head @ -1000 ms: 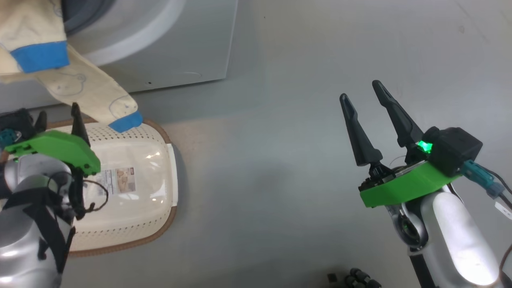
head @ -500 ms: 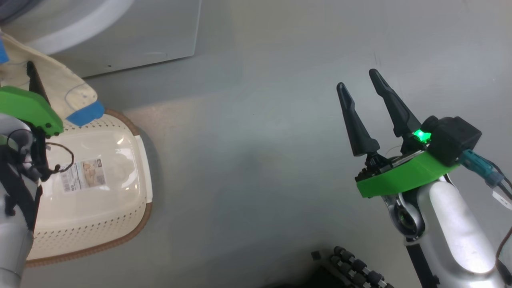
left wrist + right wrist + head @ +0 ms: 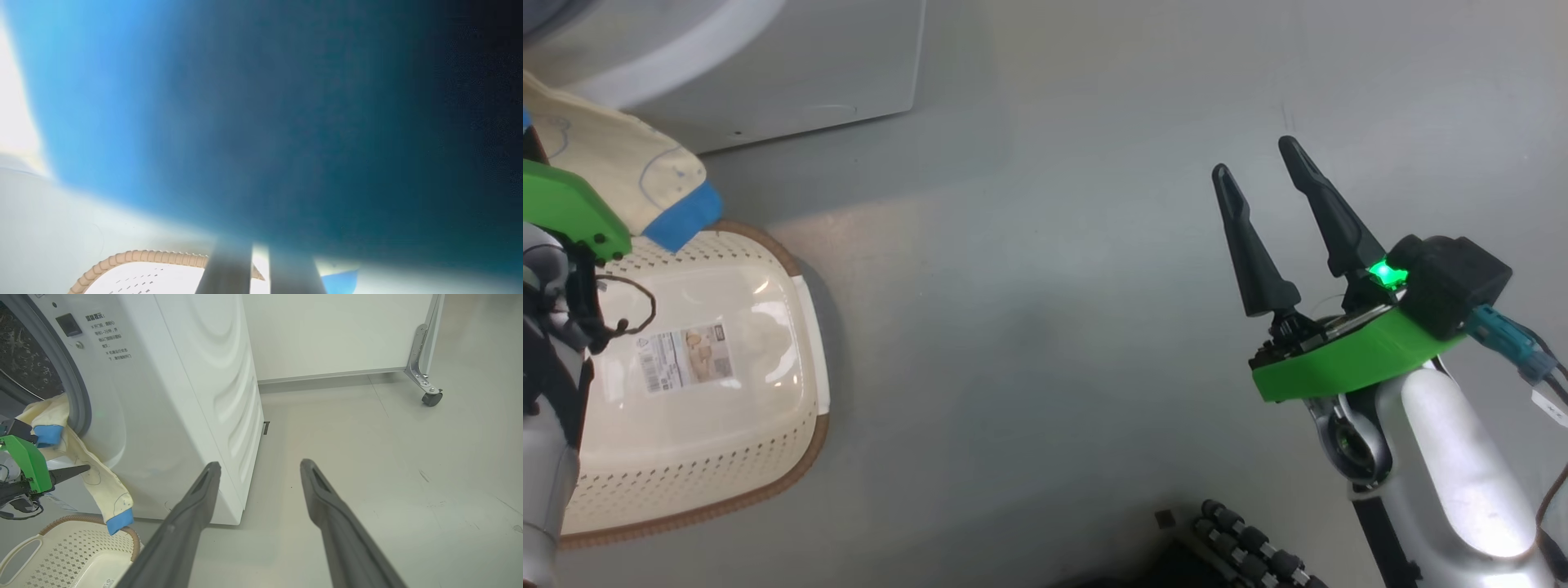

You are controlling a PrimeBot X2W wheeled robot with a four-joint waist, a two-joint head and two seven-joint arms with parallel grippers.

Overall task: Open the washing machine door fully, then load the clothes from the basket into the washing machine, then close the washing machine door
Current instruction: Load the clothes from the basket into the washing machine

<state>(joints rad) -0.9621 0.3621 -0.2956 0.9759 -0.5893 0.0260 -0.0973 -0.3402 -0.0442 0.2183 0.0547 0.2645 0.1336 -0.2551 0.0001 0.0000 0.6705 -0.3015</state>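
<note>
The washing machine (image 3: pixel 196 375) stands with its drum mouth uncovered at the left of the right wrist view; the washing machine door is out of view. Cream clothes (image 3: pixel 98 482) with blue cuffs hang out of the mouth, down over the basket (image 3: pixel 61 555). My left gripper (image 3: pixel 86 468) is shut on the hanging sleeve. In the left wrist view blurred blue cloth (image 3: pixel 245 122) covers its fingers (image 3: pixel 226 269). In the head view the basket (image 3: pixel 792 343) holds just its label, and the clothes (image 3: pixel 645 175) dangle above its far rim. My right gripper (image 3: pixel 1254 157) hovers open over bare floor.
A white panel on a castor (image 3: pixel 427 396) stands behind the washer at the right. A black ribbed part (image 3: pixel 1241 547) lies at the bottom edge of the head view. Grey floor (image 3: pixel 1029 286) spreads between the basket and my right arm.
The head camera has swung right. My left gripper has gone down to the hanging sleeve and shut on it. The right gripper has stayed open in place.
</note>
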